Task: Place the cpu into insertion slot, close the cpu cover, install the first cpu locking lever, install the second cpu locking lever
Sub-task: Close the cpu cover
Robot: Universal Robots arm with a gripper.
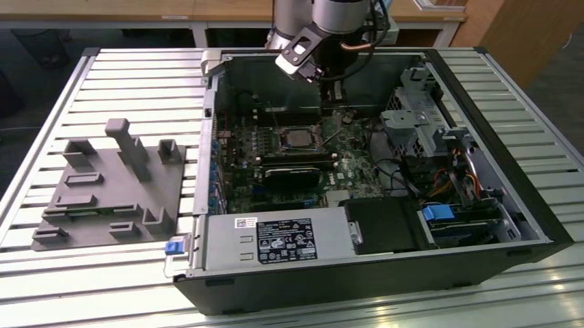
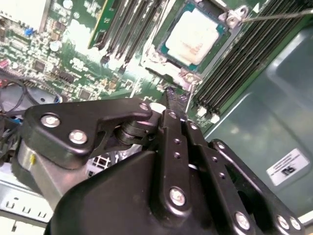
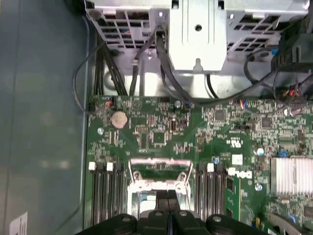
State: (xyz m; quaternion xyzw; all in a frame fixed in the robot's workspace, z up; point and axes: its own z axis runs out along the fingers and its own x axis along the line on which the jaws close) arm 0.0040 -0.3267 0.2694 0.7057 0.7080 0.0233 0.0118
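Silver-grey arm [image 1: 315, 17], brownish cable [image 1: 356, 46]; black linkage jaws, matte black housing, silver screws [image 2: 177, 196].

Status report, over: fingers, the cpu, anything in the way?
Gripper shut, tips at edge of cpu cover. Cpu seated, cover down around it. Thin metal rod beside cover; nothing blocking seen.

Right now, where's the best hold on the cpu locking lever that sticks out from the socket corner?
Probably the cpu locking lever on its straight free run, away from the cpu cover corner. It is a thin bare rod passing over the memory slots, so come from above, pinching across it.
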